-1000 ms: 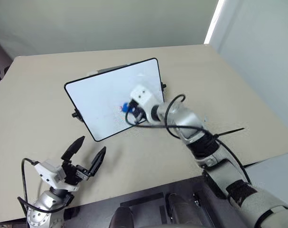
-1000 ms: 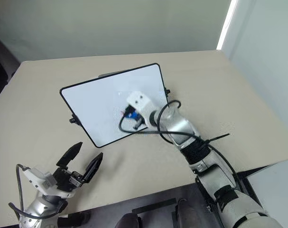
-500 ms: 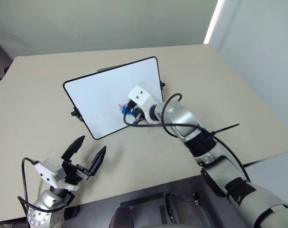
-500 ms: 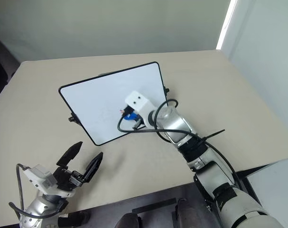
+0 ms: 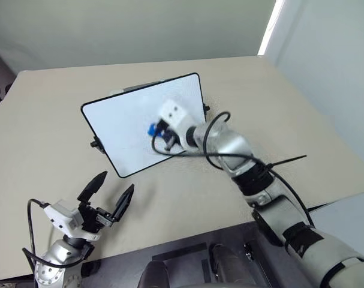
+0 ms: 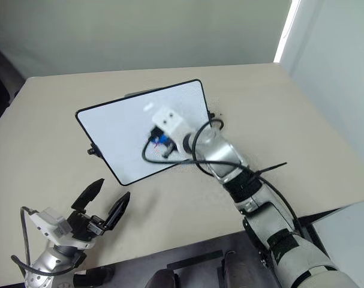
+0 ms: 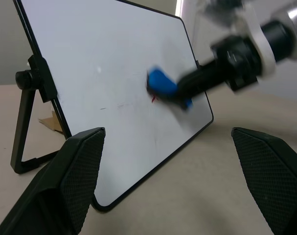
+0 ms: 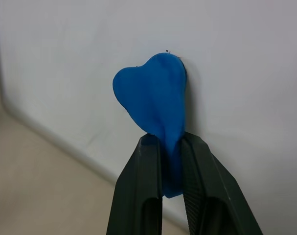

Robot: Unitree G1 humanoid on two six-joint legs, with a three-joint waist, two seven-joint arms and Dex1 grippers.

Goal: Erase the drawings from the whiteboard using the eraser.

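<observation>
The whiteboard (image 5: pixel 119 117) stands tilted back on its stand in the middle of the beige table. My right gripper (image 8: pixel 170 139) is shut on the blue eraser (image 8: pixel 153 95), whose broad end presses against the board's white face right of centre (image 5: pixel 152 129). A small remnant of the red drawings (image 7: pixel 153 99) shows just beside the eraser (image 7: pixel 160 82). My left gripper (image 5: pixel 117 182) hangs open with nothing in it, near the table's front edge, short of the board's lower left corner.
The beige table (image 5: pixel 277 102) has free room to the right of and behind the board. Its front edge (image 5: pixel 187 240) runs close to my left gripper. The board's black stand and side knob (image 7: pixel 28 81) stick out at its left side.
My right gripper has slid the eraser a little to the left and up across the board, over the spot where the red scribble showed. The left gripper has kept still.
</observation>
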